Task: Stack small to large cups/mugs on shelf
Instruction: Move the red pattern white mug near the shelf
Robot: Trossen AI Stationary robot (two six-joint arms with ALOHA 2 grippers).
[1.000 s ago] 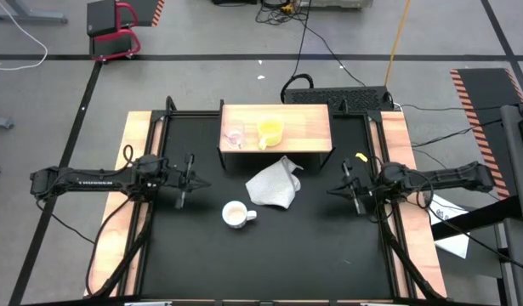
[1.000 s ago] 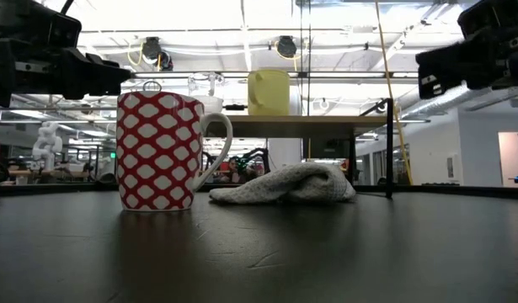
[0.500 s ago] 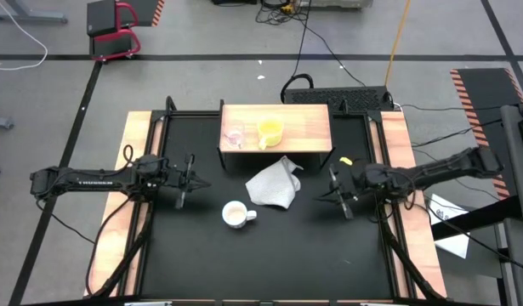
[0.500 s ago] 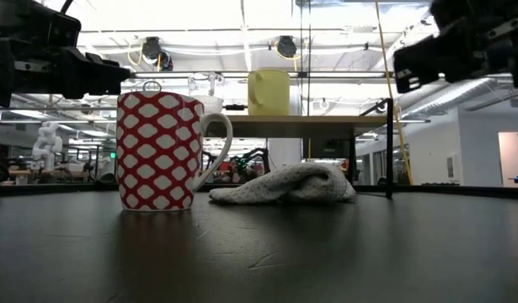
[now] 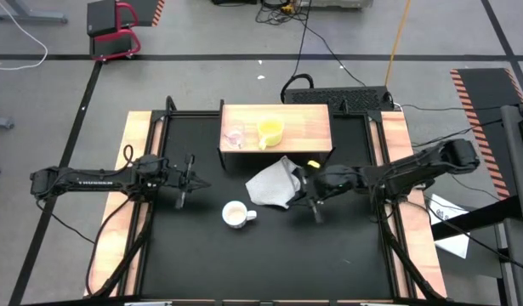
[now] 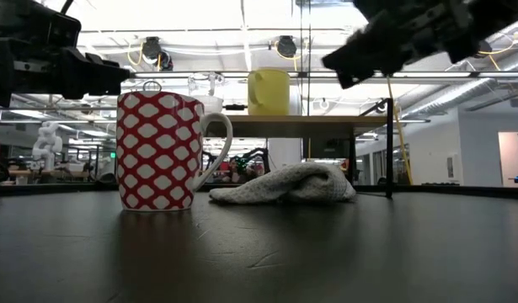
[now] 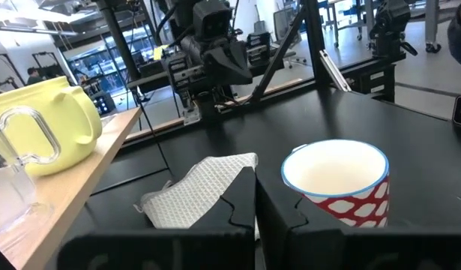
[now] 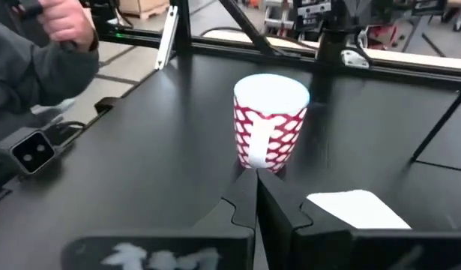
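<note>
Right gripper (image 5: 315, 201): closed, holding nothing; centre-right of the high view, just right of the cloth, pointed at the mug.
Left gripper (image 5: 184, 181): closed, empty; left of centre in the high view, waiting.
White patterned mug (image 5: 235, 214): upright on the black tabletop (image 5: 201, 255), just below centre in the high view; handle toward the right gripper, as shown in the right wrist view.
Yellow cup (image 5: 270, 132): on the shelf (image 5: 304, 123), upper centre of the high view.
Clear glass cup (image 5: 235, 136): on the shelf, just left of the yellow cup, close beside it — contact cannot be told.
Cloth (image 5: 273, 185): crumpled between shelf and mug, apart from both.
Step in hand (judged): approach to the mug, the last vessel off the shelf.
Doing it well: fingers to be opened before arrival; a low, level line toward the handle side; cloth skirted, not dragged; mug kept upright in the lift and set to the right of the yellow cup — smallest to largest.
Count: three vessels — one glass, one yellow, one patterned; one shelf; one cloth; two grippers.
</note>
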